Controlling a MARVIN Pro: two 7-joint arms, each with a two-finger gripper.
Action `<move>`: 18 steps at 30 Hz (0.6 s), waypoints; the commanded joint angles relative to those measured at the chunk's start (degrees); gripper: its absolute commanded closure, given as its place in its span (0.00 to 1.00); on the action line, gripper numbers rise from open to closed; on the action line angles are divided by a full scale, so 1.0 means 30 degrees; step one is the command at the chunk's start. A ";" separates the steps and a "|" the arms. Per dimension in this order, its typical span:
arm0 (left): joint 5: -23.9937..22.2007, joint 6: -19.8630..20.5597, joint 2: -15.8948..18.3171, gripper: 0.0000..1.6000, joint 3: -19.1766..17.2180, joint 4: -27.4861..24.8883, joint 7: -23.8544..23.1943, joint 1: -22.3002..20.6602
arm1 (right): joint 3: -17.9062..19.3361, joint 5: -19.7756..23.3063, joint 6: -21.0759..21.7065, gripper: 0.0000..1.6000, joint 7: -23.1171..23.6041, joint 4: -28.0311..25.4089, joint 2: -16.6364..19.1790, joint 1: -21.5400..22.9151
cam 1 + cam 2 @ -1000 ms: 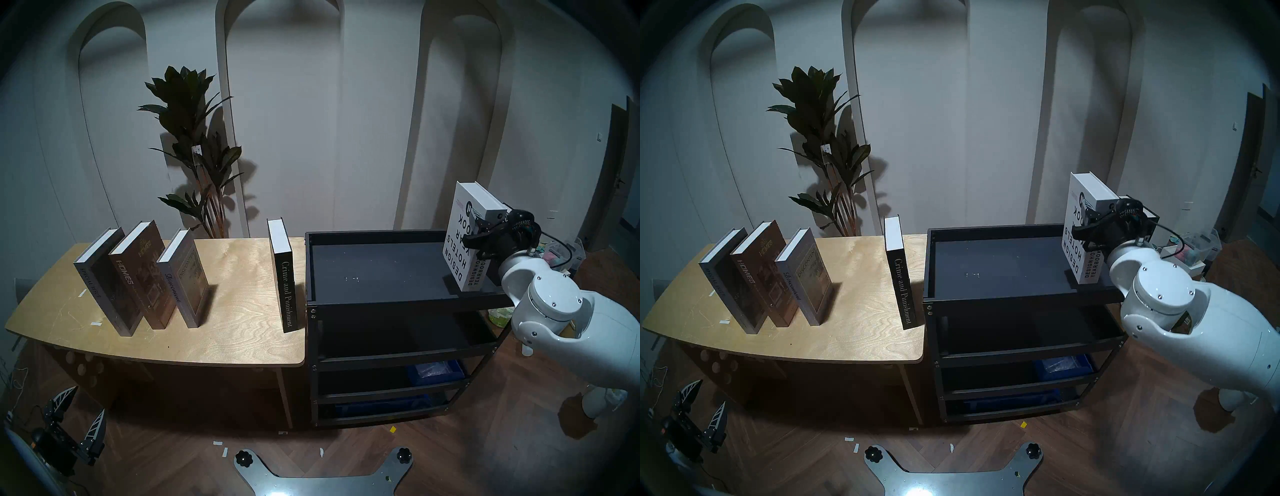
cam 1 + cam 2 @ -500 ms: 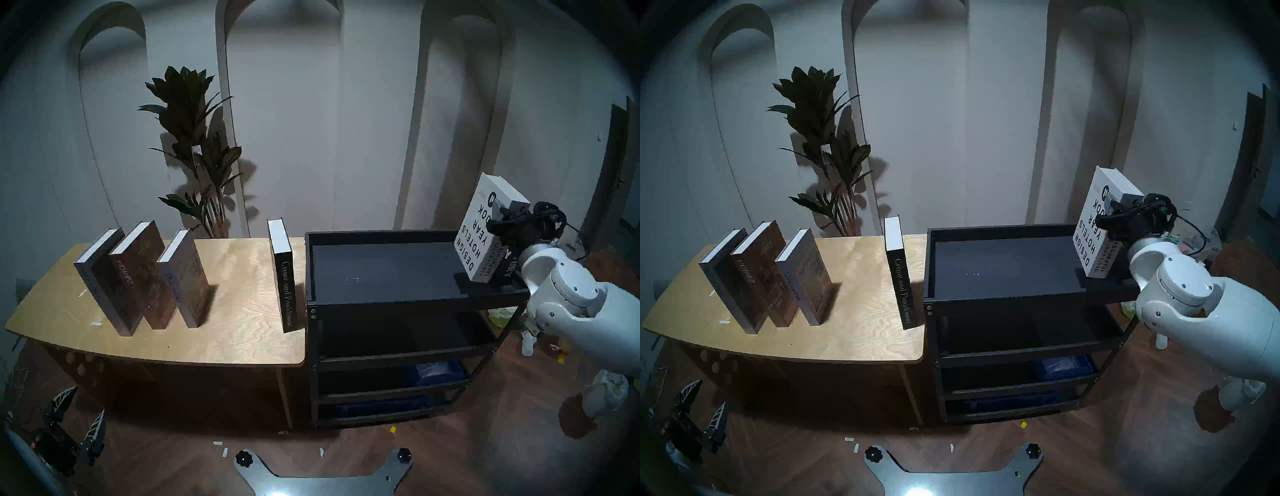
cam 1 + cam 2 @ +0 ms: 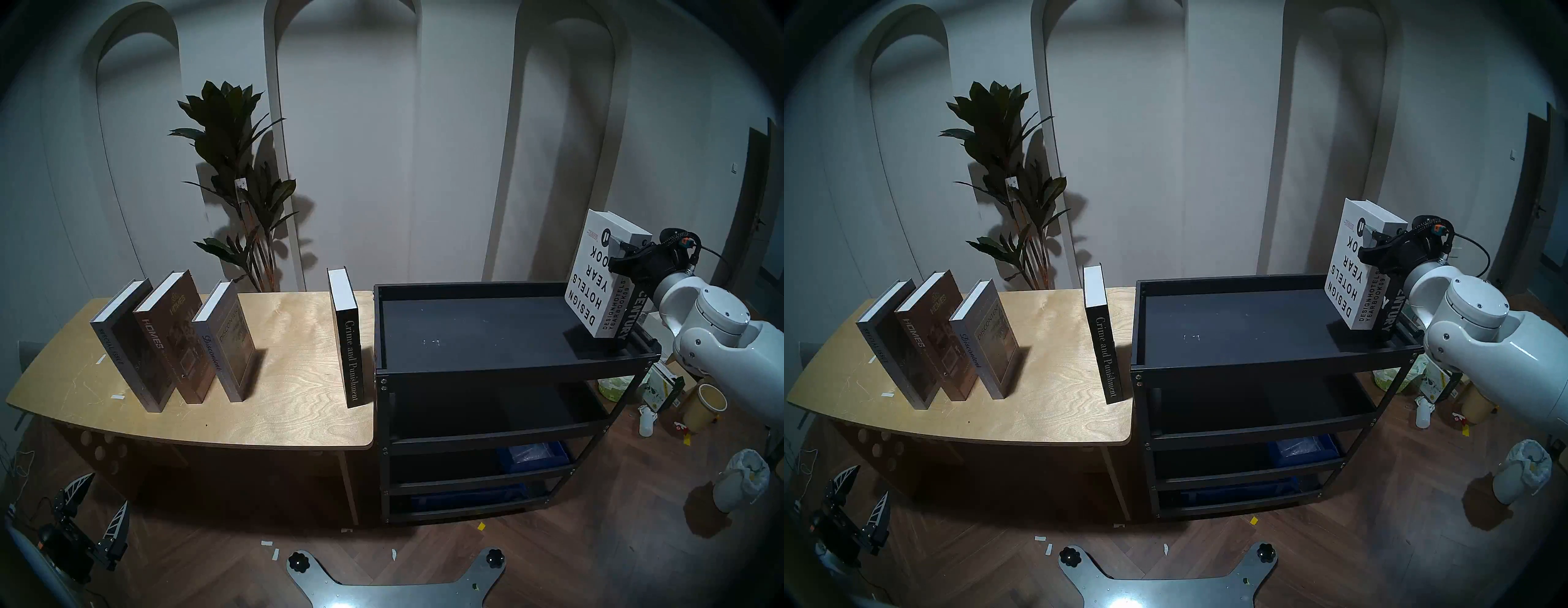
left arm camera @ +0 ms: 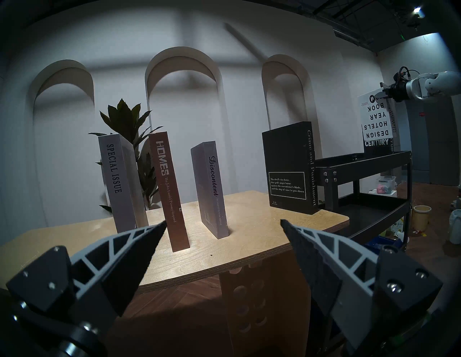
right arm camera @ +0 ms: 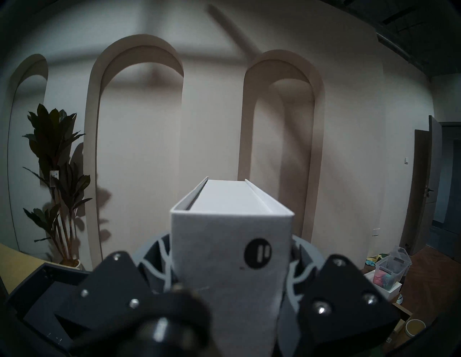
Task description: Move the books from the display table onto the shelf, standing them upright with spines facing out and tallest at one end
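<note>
**Yearbook held beside Century on the shelf**

My right gripper (image 3: 623, 254) was clamped on the white Design Hotels Yearbook (image 3: 602, 280) near its top, the book tilted against the black Century (image 3: 632, 318) at the shelf (image 3: 500, 371) right end. I judged it needed squaring upright before release. My left gripper (image 4: 223, 225) hung wide open, empty.

right claw (image 3: 620, 254) carried white yearbook (image 3: 596, 280) rightward, higher; black century book (image 3: 631, 314) now uncovered.
</note>
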 commanded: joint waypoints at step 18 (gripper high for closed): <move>-0.0764 -0.0532 0.0611 0.00 0.0302 0.0000 -0.0903 0.0443 | 0.1801 0.0137 -0.1731 1.00 0.4668 0.3300 0.0513 -0.1563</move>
